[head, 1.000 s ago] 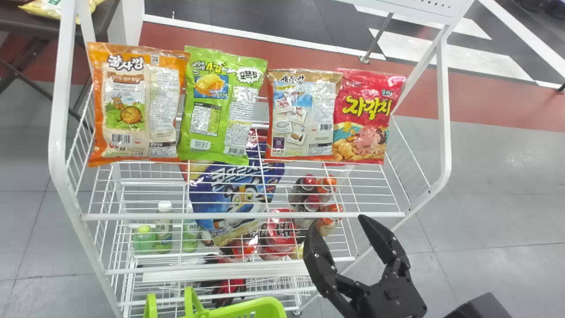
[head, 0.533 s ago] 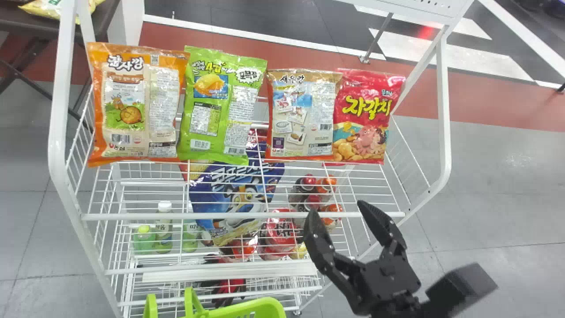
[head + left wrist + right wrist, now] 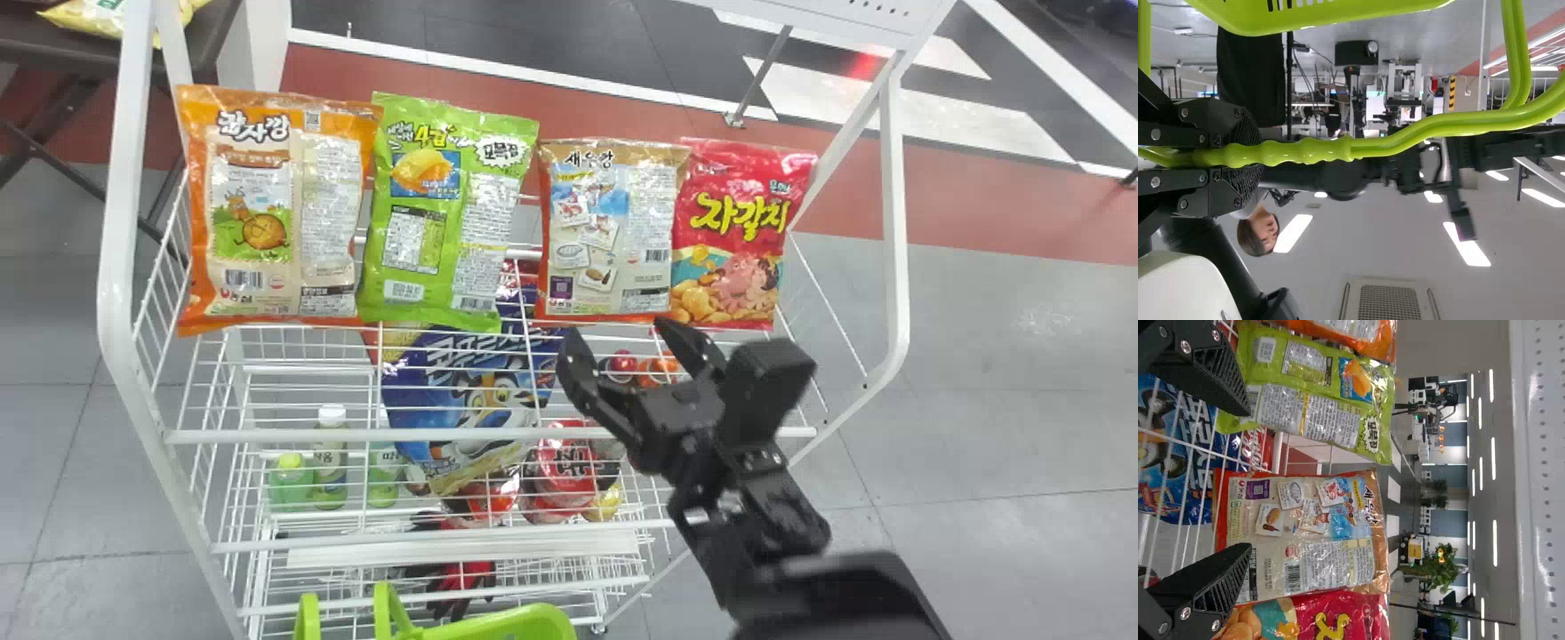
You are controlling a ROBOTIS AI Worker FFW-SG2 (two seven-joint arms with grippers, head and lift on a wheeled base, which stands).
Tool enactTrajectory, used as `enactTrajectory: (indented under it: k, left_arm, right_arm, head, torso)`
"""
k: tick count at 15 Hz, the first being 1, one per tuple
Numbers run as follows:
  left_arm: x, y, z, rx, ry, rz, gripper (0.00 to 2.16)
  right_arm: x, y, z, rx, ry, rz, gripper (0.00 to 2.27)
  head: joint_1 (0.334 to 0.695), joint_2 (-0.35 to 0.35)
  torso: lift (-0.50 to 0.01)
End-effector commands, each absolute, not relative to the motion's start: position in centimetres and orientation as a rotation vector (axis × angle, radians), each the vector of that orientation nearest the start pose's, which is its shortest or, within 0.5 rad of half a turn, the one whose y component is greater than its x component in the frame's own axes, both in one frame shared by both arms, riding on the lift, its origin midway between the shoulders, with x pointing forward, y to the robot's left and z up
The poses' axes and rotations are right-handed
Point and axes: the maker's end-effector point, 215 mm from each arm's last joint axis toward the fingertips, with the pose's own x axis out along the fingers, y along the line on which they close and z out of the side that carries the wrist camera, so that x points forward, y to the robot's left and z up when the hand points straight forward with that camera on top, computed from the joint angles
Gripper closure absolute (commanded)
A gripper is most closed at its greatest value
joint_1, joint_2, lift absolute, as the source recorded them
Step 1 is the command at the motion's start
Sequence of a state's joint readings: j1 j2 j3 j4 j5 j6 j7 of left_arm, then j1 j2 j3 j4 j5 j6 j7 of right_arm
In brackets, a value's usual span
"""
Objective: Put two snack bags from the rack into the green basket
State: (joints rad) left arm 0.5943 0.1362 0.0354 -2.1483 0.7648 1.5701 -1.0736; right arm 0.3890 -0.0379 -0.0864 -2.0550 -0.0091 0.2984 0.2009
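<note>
So from where I'm standing, all four snack bags are on the rack (image 3: 489, 435), lined up from upper left to right of centre: orange bag (image 3: 267, 231), green bag (image 3: 444, 213), beige bag (image 3: 613, 231), red bag (image 3: 738, 240). The right gripper (image 3: 615, 329) is just below the beige one, right of centre in the head view, fingers spread wide and nothing between them. My guess is it's lining up for beige.

Here's what would worry me. Beige and red sit right up against each other, so a finger going in at that seam could jab the red one or pinch both. On the other side, the wrist view has a finger over the green bag's bottom end, so going straight in might crumple or shove that too. Push too hard before closing and I reckon the bag just slides back or flops over. Grab only a crinkly edge and it could slip out on the way to the green basket (image 3: 516, 622), down at the bottom edge, left of centre.

The left gripper (image 3: 1248, 155) is clamped round the basket's handle (image 3: 1318, 150). If that grip rolls, the basket could tilt and a dropped bag might miss it.
</note>
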Motion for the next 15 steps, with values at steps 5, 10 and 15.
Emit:
enactTrajectory:
  k: [5,10,15]
  left_arm:
    - [12.7,0.6,-35.8,-1.301,1.168,-1.338,1.19]
    - [13.5,1.0,-35.8,-1.293,1.164,-1.346,1.19]
    - [13.7,1.2,-35.3,-1.291,1.155,-1.363,1.19]
  right_arm:
    - [55.5,-26.3,-36.9,-0.057,0.221,0.047,0.11]
    - [58.8,-28.5,-38.5,-0.060,0.295,-0.010,0.11]
    - [58.9,-28.7,-41.2,-0.040,0.412,0.010,0.87]
  head:
    - [0.695,-0.350]
    - [0.695,-0.350]
    - [0.695,-0.350]
  torso:
    - [-0.003]
    - [-0.003]
    - [-0.003]
